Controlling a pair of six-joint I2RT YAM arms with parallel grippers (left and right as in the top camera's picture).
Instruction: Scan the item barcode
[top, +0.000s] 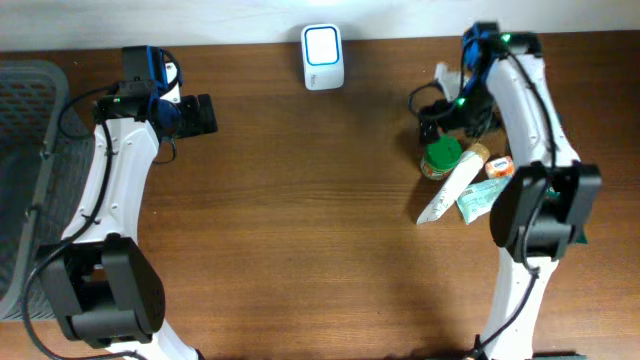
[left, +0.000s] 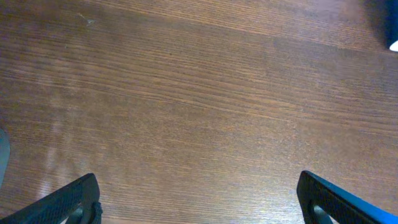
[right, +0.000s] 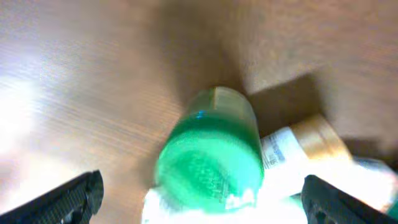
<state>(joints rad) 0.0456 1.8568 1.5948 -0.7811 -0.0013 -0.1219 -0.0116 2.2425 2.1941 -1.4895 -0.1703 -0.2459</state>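
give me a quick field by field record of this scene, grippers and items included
surface: brown wooden table
scanner: white box-shaped scanner with lit screen, far edge, centre
items: green-lidded round jar, white tube with tan cap and teal packet, clustered on the robot's right
left gripper: open, over bare wood, holding nothing
right gripper: open, above the jar, fingers spread wide and apparently not touching it (view blurred)
basket: grey mesh basket, left edge
scan: not yet done, no item at the scanner

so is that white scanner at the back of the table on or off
On, it seems: the scanner has a face that glows bright bluish white in the overhead view.
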